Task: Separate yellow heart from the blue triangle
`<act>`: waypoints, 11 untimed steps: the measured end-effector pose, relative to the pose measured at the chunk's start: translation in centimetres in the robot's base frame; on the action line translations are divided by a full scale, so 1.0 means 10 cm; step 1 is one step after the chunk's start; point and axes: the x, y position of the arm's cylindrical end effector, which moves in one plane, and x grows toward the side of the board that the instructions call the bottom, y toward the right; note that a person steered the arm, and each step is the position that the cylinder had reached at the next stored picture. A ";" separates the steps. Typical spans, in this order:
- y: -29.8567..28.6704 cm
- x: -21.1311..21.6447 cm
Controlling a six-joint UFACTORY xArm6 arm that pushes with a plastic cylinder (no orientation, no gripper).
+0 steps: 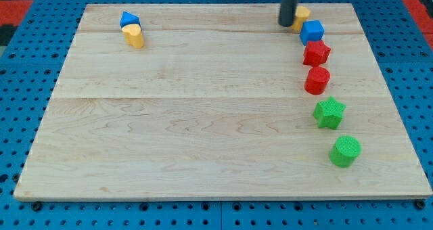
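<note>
The blue triangle [129, 19] sits near the board's top left corner. The yellow heart [134, 36] lies right below it, touching it. My tip [287, 24] is at the view's top, right of centre, far to the right of both blocks. It stands just left of another yellow block [302, 15], which it partly hides.
A column of blocks runs down the right side of the wooden board [203, 122]: a blue cube [312, 32], a red star-like block [316, 53], a red block [316, 80], a green star [329, 113], a green cylinder [346, 151].
</note>
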 end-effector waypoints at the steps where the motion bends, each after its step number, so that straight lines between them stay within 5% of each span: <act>1: -0.22 0.01; 3: -2.43 1.43; 4: -3.75 1.22; 5: -4.07 0.63; 6: -3.73 0.16; 8: -2.10 -0.12; 11: -3.19 0.29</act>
